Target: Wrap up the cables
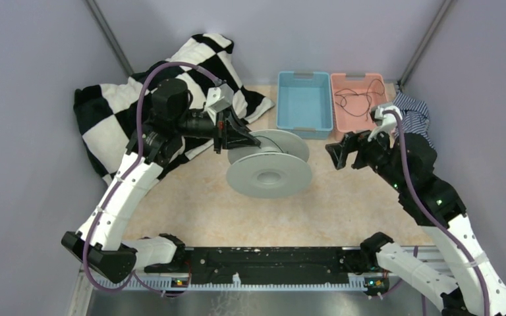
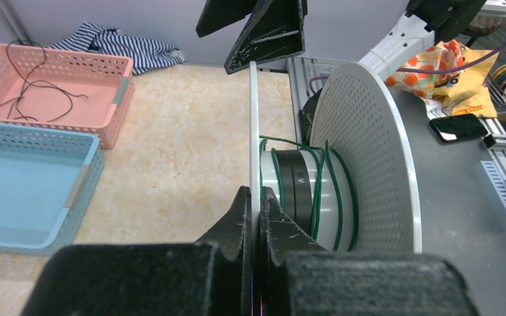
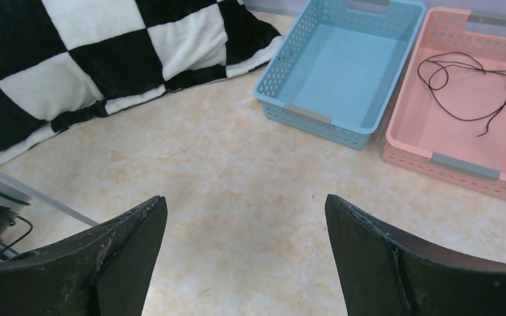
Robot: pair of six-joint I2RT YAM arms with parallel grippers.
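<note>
A thin black cable lies loose in the pink basket; it also shows in the left wrist view and the right wrist view. The pale grey spool hangs in the air above the table's middle. My left gripper is shut on the edge of one spool flange, with the jaws on either side of it. Thin green wire turns and a black band sit on the spool's core. My right gripper is open and empty above the table, right of the spool.
An empty blue basket stands left of the pink one at the back. A black-and-white checkered blanket covers the back left. A striped cloth lies at the back right. Purple walls close in on both sides.
</note>
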